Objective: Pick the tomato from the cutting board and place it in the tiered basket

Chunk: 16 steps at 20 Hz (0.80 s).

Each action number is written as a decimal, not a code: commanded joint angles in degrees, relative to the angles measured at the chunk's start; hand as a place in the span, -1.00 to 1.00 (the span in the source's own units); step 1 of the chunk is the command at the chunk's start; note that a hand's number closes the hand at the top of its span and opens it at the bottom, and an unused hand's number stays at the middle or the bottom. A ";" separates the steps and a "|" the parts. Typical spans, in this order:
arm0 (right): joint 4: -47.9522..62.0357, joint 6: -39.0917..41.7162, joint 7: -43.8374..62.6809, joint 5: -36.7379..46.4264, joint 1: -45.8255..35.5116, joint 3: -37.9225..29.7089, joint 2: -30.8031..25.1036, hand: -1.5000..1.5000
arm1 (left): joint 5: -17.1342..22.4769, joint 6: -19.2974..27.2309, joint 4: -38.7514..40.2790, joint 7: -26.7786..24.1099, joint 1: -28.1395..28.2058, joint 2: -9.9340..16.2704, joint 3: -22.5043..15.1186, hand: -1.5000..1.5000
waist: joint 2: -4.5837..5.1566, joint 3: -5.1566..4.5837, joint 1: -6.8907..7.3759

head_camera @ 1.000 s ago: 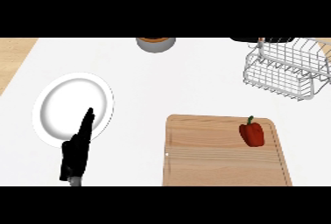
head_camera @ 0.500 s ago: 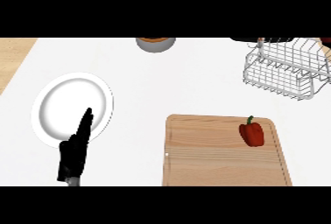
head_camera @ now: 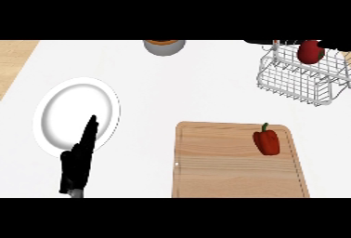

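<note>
Head view: round red tomato (head_camera: pixel 310 51) sitting at the top of the white wire tiered basket (head_camera: pixel 295 83), under dark fingers of the right hand (head_camera: pixel 264 42) — grip impossible to tell. Left hand (head_camera: pixel 79 160) resting with fingers straight, overlapping the round white plate (head_camera: pixel 68 107). Red bell pepper (head_camera: pixel 267 141) lying on the rectangular wooden cutting board (head_camera: pixel 219 172). Grey bowl (head_camera: pixel 165 46) sitting at the far edge.

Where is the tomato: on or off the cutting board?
Off. The tomato shows at the tiered basket; only a red pepper lies on the cutting board. Resting inside: cannot tell.
</note>
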 commanded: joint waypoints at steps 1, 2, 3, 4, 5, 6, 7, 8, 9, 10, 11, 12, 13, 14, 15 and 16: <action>2.30 -1.49 -3.52 -5.31 -0.66 -5.87 0.68 -1.00 | 1.33 -1.45 3.82 0.61 -0.79 -0.11 1.16 0.00 | 0.37 -0.36 -0.45; 3.78 1.64 -3.43 -6.20 -1.51 -6.92 -2.45 -1.00 | 0.33 -1.13 1.98 0.66 0.85 0.45 0.55 0.00 | 0.31 -0.35 -0.23; 3.00 0.25 -2.43 -6.78 -1.61 -7.26 -1.12 -1.00 | 0.35 -0.70 5.33 0.31 -1.00 0.01 1.63 0.00 | 0.22 -0.39 -0.76; 3.55 -2.42 -4.84 -6.71 -1.95 -8.43 -2.41 -1.00 | -0.69 0.36 3.37 0.14 0.75 -1.42 -0.31 0.00 | 0.36 -0.36 -0.27; 3.60 -2.78 -7.88 -7.07 0.54 -9.54 -4.25 -1.00 | 0.27 -0.25 3.39 1.50 -0.11 -1.66 -0.06 0.00 | 0.41 -0.33 -0.61; 2.11 -6.00 -6.08 -7.26 -0.23 -10.27 -4.56 -1.00 | 0.01 -0.48 -1.22 2.89 1.92 -0.44 -0.61 0.00 | 0.03 -0.34 -0.63; 3.91 -9.10 -4.90 -7.37 -1.69 -11.98 -6.58 -1.00 | -0.49 0.11 2.11 1.20 0.63 -1.06 -0.15 0.00 | 0.47 -0.35 -0.32; 4.61 -9.79 -5.94 -7.69 -0.59 -12.57 -6.63 -1.00 | -0.70 -0.36 2.81 0.40 1.11 -1.18 -0.56 0.00 | 0.43 -0.35 -0.41; 4.23 -11.66 -3.49 -7.16 -2.45 -12.95 -9.36 -1.00 | -1.51 0.73 1.51 2.74 0.98 -1.41 -1.16 0.00 | 0.36 -0.35 -0.43; 5.07 -10.99 -4.50 -7.32 -0.52 -14.01 -12.61 -1.00 | 0.64 -1.52 0.75 4.50 -1.36 1.54 1.81 0.00 | 0.45 -0.31 -0.77; 6.57 -12.78 -3.80 -6.64 -0.02 -14.29 -13.96 -1.00 | -0.03 -0.50 1.38 2.01 0.84 -0.29 0.60 0.00 | 0.57 -0.33 -0.33; 7.26 -10.28 -4.00 -8.29 1.60 -16.02 -16.35 -1.00 | -0.55 0.46 1.40 1.74 1.56 -1.69 -0.30 0.00 | 0.40 -0.32 -0.90; 6.47 -9.88 -2.80 -9.07 1.72 -16.51 -17.02 -1.00 | 0.10 -0.02 3.19 2.02 -0.59 -0.63 1.66 0.00 | 0.15 -0.38 -1.54; 7.93 -7.39 -1.59 -8.86 2.23 -16.92 -21.40 -1.00 | -0.93 0.95 0.44 2.90 1.51 -1.69 -0.35 0.00 | 0.18 -0.33 -1.24; 9.06 -7.69 -1.65 -10.42 2.95 -18.72 -21.64 -1.00 | -0.52 -0.25 0.62 1.92 2.50 -0.39 0.37 0.00 | 0.18 -0.33 -1.01; 11.28 -5.68 -3.21 -11.00 4.78 -19.88 -23.88 -1.00 | -0.14 -0.22 2.01 1.62 0.08 -0.85 1.11 0.00 | 0.49 -0.27 -1.05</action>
